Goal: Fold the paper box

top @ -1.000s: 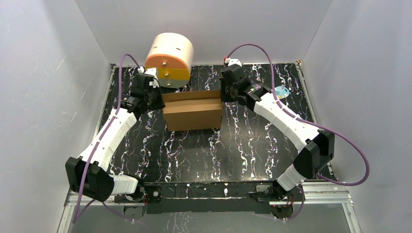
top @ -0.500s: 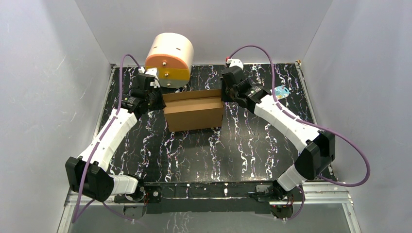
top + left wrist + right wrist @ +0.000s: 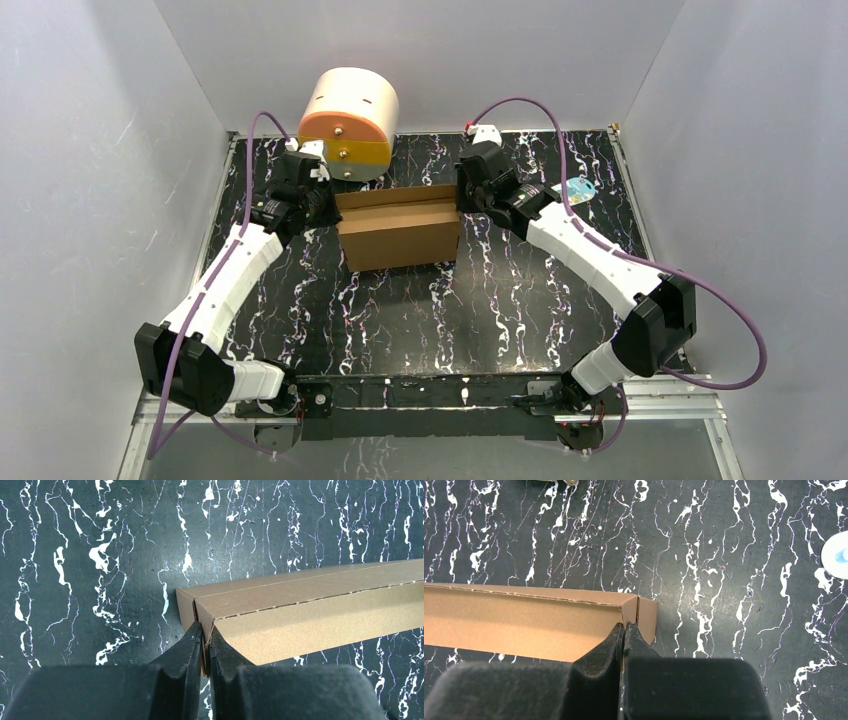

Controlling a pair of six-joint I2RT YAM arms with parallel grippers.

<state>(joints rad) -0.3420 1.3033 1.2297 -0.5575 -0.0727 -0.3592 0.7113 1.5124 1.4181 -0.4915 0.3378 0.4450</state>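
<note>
Presently the paper box (image 3: 400, 232) stands on the dark marbled surface (image 3: 430, 320) in the upper middle of the top view, just below and to the right of the cream drum (image 3: 350, 120) with orange and yellow fronts. The box is formed into a shallow brown rectangle with its top open. Left pincer (image 3: 205, 630): closed on the thin upper edge of the box's left end wall, close to the corner, with a sliver of cardboard visible between the fingers. Right pincer (image 3: 625, 627): closed at the right end wall beside the corner seam. It appears to pinch that edge the same way, though the cardboard between the fingers is hard to make out. Handling judgement: corrugated board, so light, stiff across the panels, and willing to bend only along its scored creases. It is matte rather than slippery, but easily dented or torn if squeezed hard at a raw edge. Best holds are probably the wall edges near the corners, as now, one per end. Markings: none readable; the cardboard is plain, and the small white and blue disc (image 3: 836, 555) at the right edge is too small to tell.
</note>
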